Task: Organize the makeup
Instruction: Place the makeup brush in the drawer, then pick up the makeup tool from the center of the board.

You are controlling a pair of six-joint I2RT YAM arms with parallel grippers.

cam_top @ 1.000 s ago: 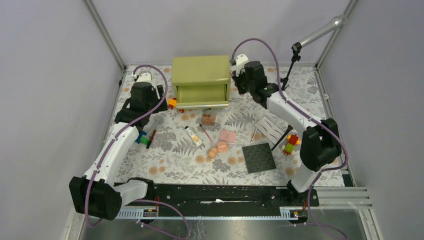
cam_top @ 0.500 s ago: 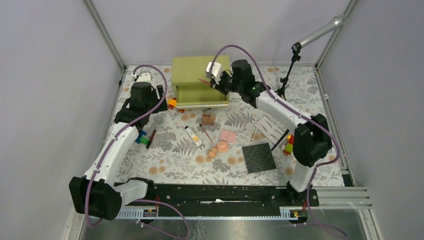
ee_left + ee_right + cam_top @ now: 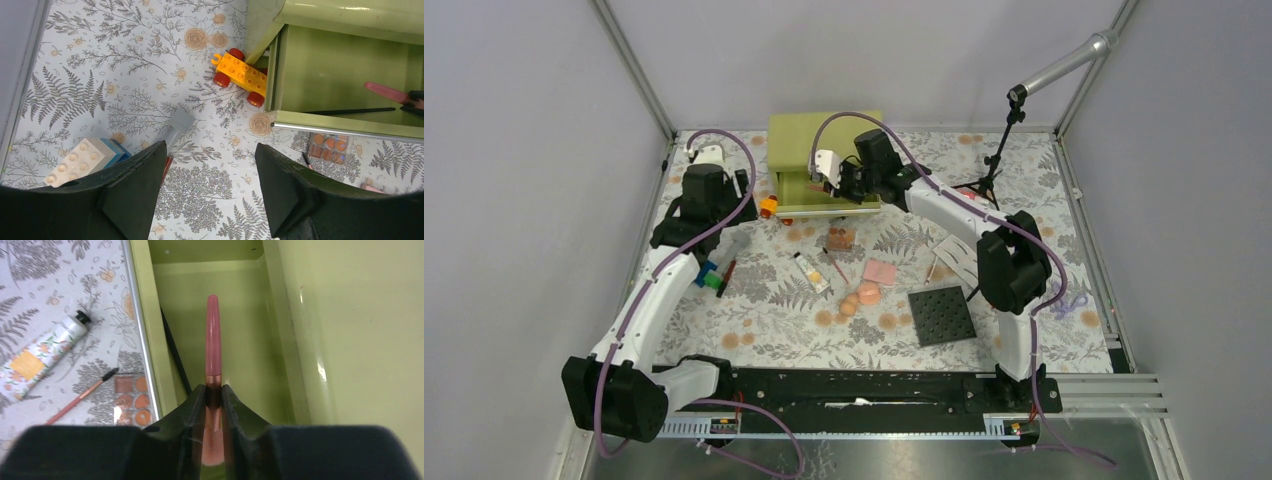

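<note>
My right gripper (image 3: 214,395) is shut on a pink-handled brush (image 3: 212,335) at its copper ferrule, and holds it over the open drawer (image 3: 240,340) of the green box (image 3: 824,140). A thin black pencil (image 3: 175,350) lies inside the drawer. On the table in front lie an eyeshadow palette (image 3: 841,237), a cream tube (image 3: 811,271) with a black cap, a spoolie wand (image 3: 80,397), a pink compact (image 3: 880,271) and peach sponges (image 3: 862,297). My left gripper (image 3: 210,190) hangs open over bare tablecloth at the left, holding nothing.
An orange toy car (image 3: 239,77) sits at the drawer's left corner. Toy blocks (image 3: 80,160) and a red tube (image 3: 727,270) lie below my left gripper. A dark studded plate (image 3: 941,314) and a white packet (image 3: 959,255) lie to the right. A small stand (image 3: 994,160) rises at the back right.
My right arm has swung left from the back right corner to over the open drawer, carrying the pink brush. The left arm has not moved.
</note>
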